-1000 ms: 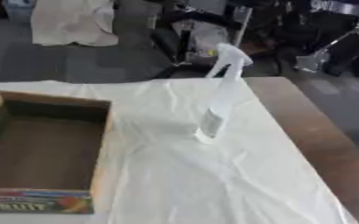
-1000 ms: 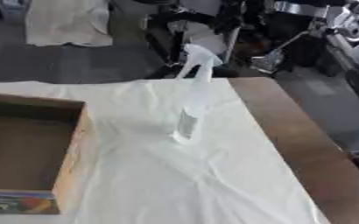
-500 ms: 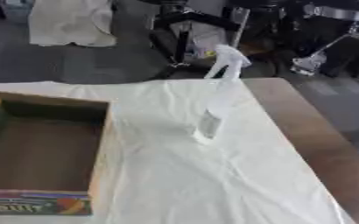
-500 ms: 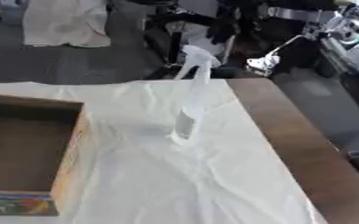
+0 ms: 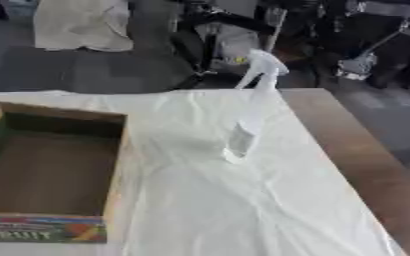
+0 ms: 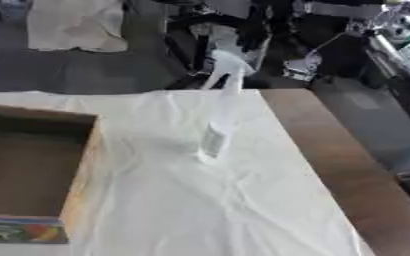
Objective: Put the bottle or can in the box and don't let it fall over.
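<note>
A tall, clear spray bottle (image 5: 246,120) with a white trigger head stands upright on the white cloth, right of the table's middle. An open cardboard box (image 5: 47,167) with a coloured printed front sits at the left, and its inside looks bare. Only my right hand shows, at the upper right.
A white cloth (image 5: 217,200) covers most of the table. A bare brown strip of the tabletop (image 5: 357,160) runs along the right edge. Beyond the far edge are dark equipment, chairs and a draped white sheet (image 5: 82,25) on the floor.
The camera has not moved. The bottle and the box stand where they were.
</note>
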